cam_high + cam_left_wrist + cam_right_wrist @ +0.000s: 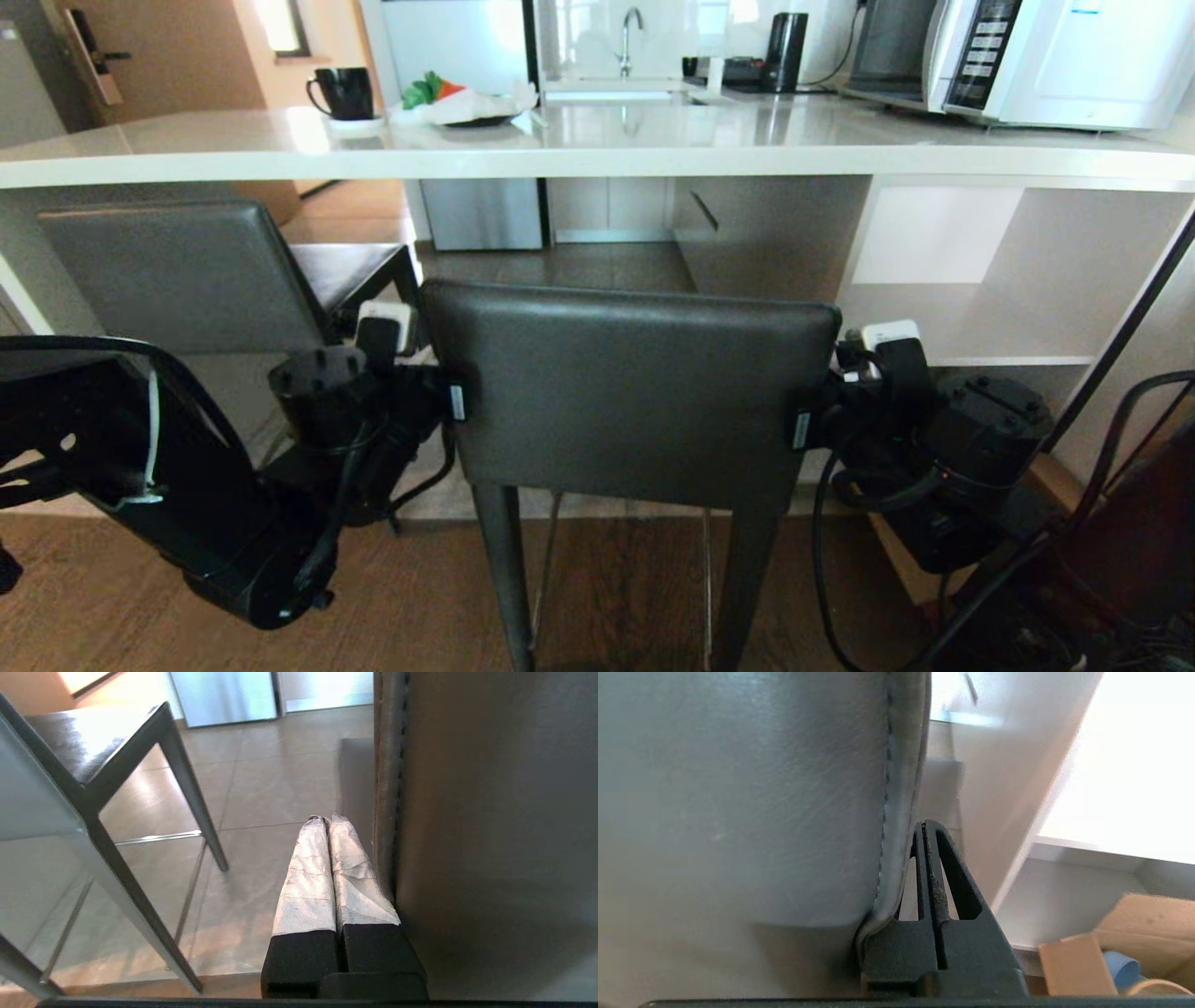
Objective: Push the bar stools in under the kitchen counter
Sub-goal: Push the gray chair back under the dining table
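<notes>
Brown wood-look flooring [187,607] runs up to the kitchen counter [597,154], a long white slab whose thick front edge spans the head view with open room beneath it. At the left, one of the bar stools [187,275] stands with its dark seat reaching under that edge, and bare tiled floor shows past its thin legs in the left wrist view. On the slab above sit a black mug [344,93] and a plate of food [467,105]. The left gripper [329,820] is clenched, its two taped fingers [306,877] pressed together with nothing between them, lying right against the left side edge of the nearer stool's backrest [630,392]. That stool stands centre, its backrest clear of the counter edge and nearer the camera. The right gripper [925,826] is likewise closed and empty, its black fingers set against the backrest's stitched right edge. Small white labels sit on both wrists, too small to read. Farther right, a white shelf bay [1008,280] opens under the slab, a microwave [1036,56] rests on top with unreadable panel writing, and cardboard boxes [1120,952] sit low beside the right arm.
</notes>
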{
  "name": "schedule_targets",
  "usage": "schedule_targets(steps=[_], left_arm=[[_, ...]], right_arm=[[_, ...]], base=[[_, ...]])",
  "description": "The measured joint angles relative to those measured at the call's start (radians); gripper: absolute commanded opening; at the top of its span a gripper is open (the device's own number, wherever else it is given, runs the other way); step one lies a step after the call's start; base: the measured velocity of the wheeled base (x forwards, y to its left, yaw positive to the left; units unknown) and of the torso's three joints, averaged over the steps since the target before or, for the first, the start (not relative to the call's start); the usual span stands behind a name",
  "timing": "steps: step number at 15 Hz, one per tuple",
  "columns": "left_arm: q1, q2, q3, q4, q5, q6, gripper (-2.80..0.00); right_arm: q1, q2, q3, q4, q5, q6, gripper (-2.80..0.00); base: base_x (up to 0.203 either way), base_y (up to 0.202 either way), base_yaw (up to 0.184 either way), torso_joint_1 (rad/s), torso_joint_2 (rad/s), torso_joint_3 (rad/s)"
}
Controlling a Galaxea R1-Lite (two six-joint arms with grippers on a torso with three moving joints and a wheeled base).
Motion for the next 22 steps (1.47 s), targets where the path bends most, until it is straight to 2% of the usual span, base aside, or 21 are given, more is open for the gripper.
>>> schedule_targets(steps=[2, 8, 18, 22], left_arm=[[0.002, 0.004, -0.009, 0.002, 0.004, -0.002, -2.80], [-0.013, -0.011, 0.111, -0.109, 0.005, -0.004, -2.80], [-0.013, -0.014, 0.101, -0.097, 0.011, -0.003, -2.80], [-0.013, -0.012, 0.093, -0.098, 0.013, -0.003, -2.80]], right_arm=[[0.000, 0.001, -0.001, 0.003, -0.002, 0.002, -2.80], [-0.056, 0.068, -0.093, 0.010, -0.006, -0.001, -2.80], [-0.051, 0.075, -0.068, 0.012, -0.015, -0.003, -2.80], [-0.049, 0.075, -0.070, 0.013, -0.015, -0.002, -2.80]], base=[[0.000, 0.000, 0.000, 0.000, 0.00, 0.000], [0.000, 0.000, 0.000, 0.000, 0.00, 0.000], [0.000, 0.000, 0.000, 0.000, 0.00, 0.000], [0.178, 0.000, -0.001, -0.001, 0.00, 0.005]])
